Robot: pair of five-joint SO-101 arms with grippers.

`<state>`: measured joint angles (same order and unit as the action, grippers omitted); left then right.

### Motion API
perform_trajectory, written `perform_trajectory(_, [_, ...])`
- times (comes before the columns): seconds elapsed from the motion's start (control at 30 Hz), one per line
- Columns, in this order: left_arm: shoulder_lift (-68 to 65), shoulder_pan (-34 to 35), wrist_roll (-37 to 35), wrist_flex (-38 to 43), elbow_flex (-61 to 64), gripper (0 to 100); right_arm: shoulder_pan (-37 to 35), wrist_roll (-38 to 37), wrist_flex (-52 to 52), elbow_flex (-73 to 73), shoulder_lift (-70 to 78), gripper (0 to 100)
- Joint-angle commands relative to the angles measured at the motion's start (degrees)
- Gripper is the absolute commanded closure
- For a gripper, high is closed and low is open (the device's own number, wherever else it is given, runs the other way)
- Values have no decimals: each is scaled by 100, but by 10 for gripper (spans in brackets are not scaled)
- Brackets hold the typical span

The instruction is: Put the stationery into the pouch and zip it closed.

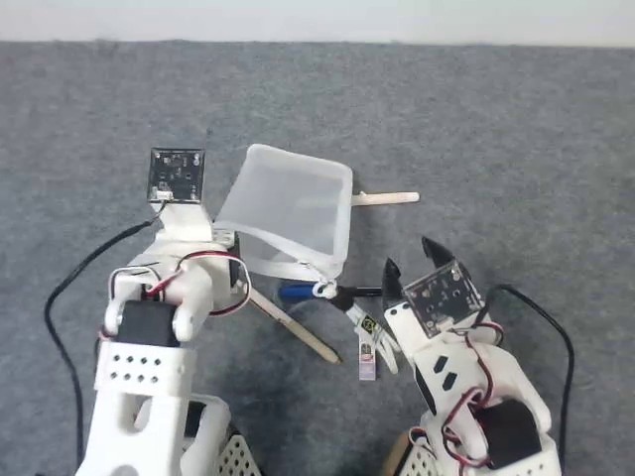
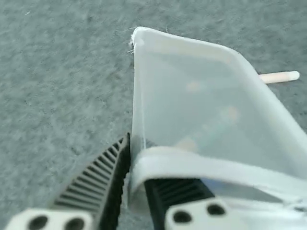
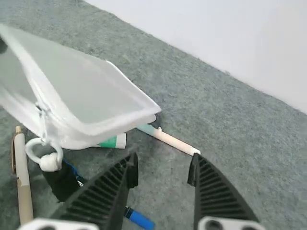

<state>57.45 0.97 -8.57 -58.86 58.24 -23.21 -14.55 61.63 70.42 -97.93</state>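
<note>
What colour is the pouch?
The pouch is translucent milky white; the left wrist view shows it best.

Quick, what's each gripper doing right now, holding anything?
Left gripper: closed on the edge of the pouch.
Right gripper: open, holding nothing.

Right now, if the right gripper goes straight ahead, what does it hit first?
Probably the beige pen sticking out past the pouch; it crosses just ahead of the open right gripper. Height is unclear, so it could pass above it.
</note>
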Motion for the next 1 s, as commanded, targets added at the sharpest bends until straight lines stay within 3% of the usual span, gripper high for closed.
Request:
perform_trajectory(0.0, [211, 123, 0, -18, -470, 990, -31, -88, -22, -633, 971, 835])
perform_trajectory(0.1, [211, 448, -18, 26, -479, 990, -13, 0, -22, -1046, 1991, 835])
perform_trajectory(0.27, [211, 695, -18, 26, -479, 990, -4, 923, -22, -1776, 3688, 836])
perform_trajectory(0.6, [237, 712, -18, -9, -453, 990, 338, 3569, -84, -3182, 6097, 833])
perform_trajectory(0.87, [237, 712, -18, -9, -453, 990, 497, 4905, -1604, -3385, 7099, 860])
perform_trajectory(0.97, [229, 712, -18, 0, -453, 990, 514, 5512, -1622, -3754, 7415, 877])
